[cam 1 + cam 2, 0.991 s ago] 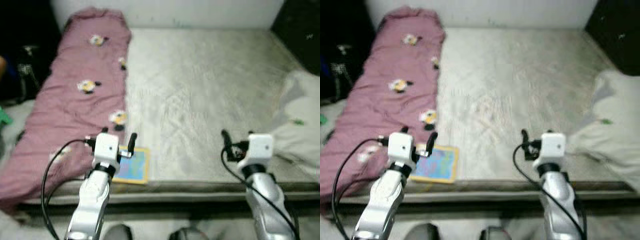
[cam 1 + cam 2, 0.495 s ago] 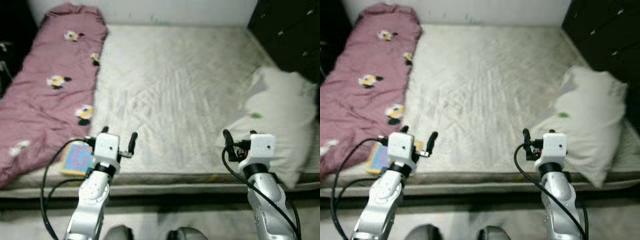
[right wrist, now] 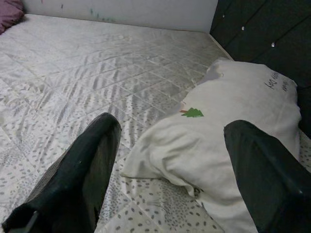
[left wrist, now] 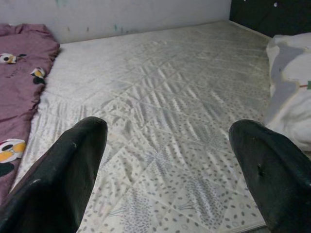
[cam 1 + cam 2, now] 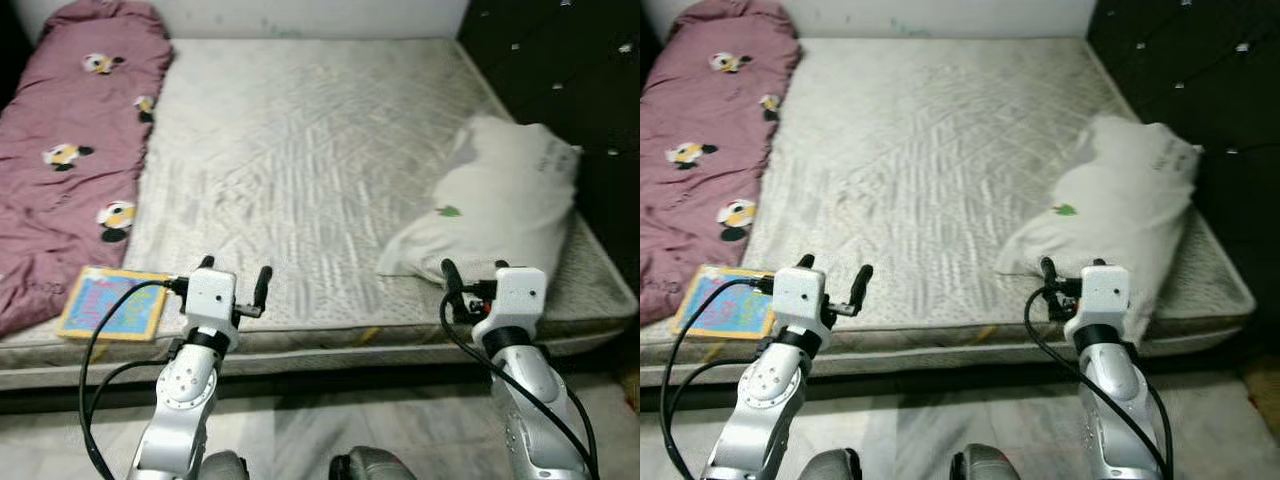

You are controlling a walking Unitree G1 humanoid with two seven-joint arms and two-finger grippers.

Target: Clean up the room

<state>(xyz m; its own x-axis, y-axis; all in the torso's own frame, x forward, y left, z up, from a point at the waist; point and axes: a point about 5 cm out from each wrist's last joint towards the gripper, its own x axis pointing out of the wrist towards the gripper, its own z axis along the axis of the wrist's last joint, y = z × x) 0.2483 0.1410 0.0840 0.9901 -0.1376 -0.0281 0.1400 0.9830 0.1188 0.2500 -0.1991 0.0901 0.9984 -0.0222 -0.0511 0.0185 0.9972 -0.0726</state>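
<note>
We stand at the side of the bed (image 5: 300, 150), sizing it up, nothing grasped yet. Left claw (image 5: 234, 281) and right claw (image 5: 472, 281) both hang released at the mattress edge. We count one white pillow (image 5: 500, 200) just ahead of the right claw, one pink blanket (image 5: 60, 150), one colourful book (image 5: 110, 303). Likely next: right claw reaches forward for the pillow.

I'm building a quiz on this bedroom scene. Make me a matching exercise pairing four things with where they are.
Things:
1. pink blanket
2. white pillow
3. colourful book
4. right hand

Places:
A. at the mattress's near left corner
B. along the mattress's left side
C. open, just in front of the pillow
D. on the mattress's right side, by the dark headboard

Pairs: 1-B, 2-D, 3-A, 4-C
</note>
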